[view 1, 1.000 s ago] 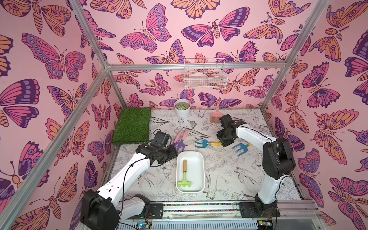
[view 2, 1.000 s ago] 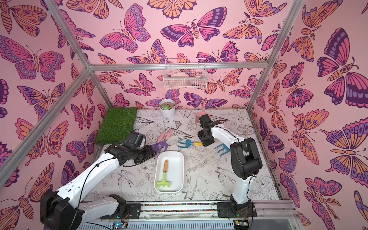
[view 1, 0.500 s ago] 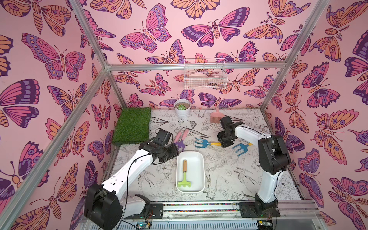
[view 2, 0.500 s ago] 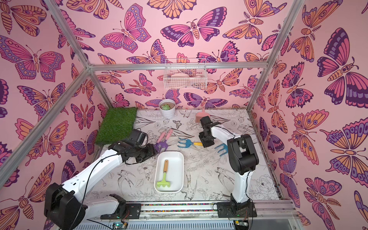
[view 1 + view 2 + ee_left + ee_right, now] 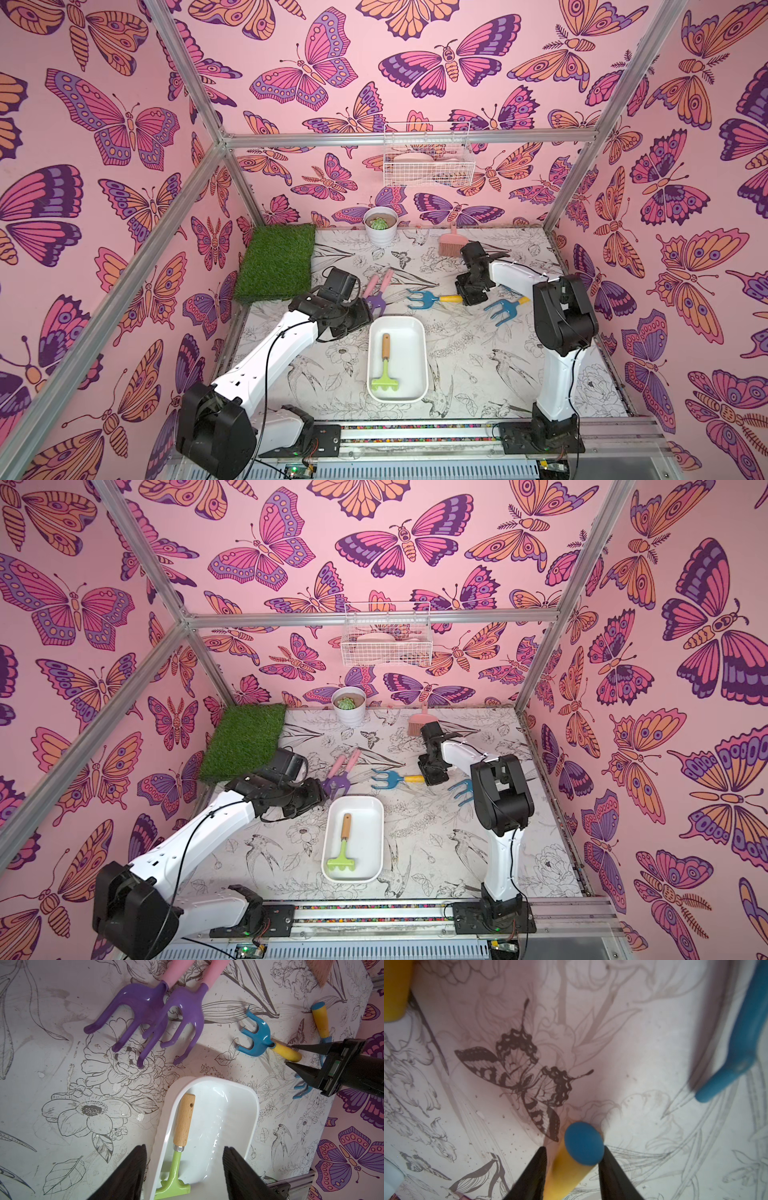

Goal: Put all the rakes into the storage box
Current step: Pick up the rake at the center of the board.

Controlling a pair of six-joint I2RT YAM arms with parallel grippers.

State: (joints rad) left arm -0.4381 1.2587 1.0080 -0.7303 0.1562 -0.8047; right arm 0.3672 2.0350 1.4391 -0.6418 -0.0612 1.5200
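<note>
The white storage box lies near the table's middle. A green rake with a wooden handle lies inside it. Behind the box, a blue three-pronged rake rests on the table. My right gripper stands over the end of its yellow handle. Its fingers flank the handle closely, with a thin gap on one side. My left gripper hangs open over the box's far left corner, holding nothing.
A second blue rake lies just right of the right gripper. Two purple forks with pink handles lie by the left gripper. A grass mat, plant pot, pink brush and wire basket stand further back.
The right gripper has shifted a little over the yellow handle's end and its jaws have narrowed round it. The left arm has edged slightly towards the back.
</note>
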